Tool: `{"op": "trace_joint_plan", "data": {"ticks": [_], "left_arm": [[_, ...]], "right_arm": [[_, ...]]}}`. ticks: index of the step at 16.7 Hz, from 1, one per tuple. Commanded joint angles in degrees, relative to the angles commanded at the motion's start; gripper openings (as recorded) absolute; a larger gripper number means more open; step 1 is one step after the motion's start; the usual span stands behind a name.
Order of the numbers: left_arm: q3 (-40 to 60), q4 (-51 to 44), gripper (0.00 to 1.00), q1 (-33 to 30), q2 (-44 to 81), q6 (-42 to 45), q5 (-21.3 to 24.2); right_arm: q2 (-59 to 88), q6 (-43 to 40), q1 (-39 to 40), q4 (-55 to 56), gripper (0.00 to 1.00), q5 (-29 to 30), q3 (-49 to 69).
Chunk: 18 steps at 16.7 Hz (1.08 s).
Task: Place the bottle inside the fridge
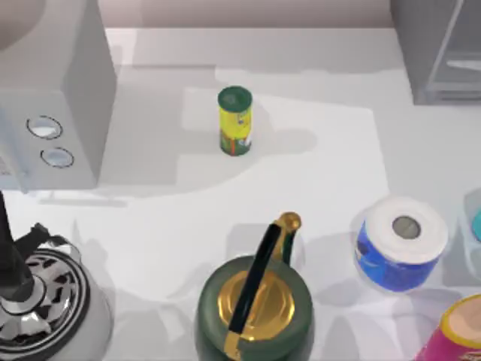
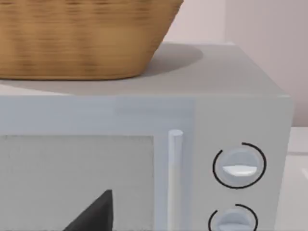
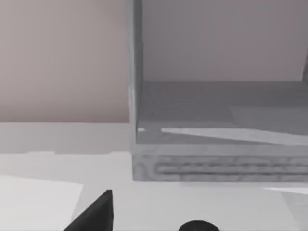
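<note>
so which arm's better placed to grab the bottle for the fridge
Right, probably. The bottle sits at the table's right edge and the fridge at the far right corner; the right wrist view faces the fridge. The left wrist view faces the microwave on the left.

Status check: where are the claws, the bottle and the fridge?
Left claw faces the microwave; right claw faces the fridge. Bottle at table's right edge, ungrasped. Paper roll beside it.
</note>
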State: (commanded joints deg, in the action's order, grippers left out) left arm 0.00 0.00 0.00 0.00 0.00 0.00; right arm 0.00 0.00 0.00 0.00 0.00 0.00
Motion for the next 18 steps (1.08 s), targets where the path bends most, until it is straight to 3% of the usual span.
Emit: {"op": "trace_joint_plan", "data": {"ticks": [4,9,18], "left_arm": [[0.0,0.0,1.0,0.0,0.0,0.0,0.0],[0.0,0.0,1.0,0.0,0.0,0.0,0.0],[0.0,0.0,1.0,0.0,0.0,0.0,0.0]], "right_arm": [[1.8,-1.4,-1.6,-1.2,1.0,-0.1,0.5],[16.4,-11.9,-9.9,-6.0,1.0,-4.7,5.4],[53.3,-41.0,-21.0,-8.0,1.0,-30.2,21.8]]}}
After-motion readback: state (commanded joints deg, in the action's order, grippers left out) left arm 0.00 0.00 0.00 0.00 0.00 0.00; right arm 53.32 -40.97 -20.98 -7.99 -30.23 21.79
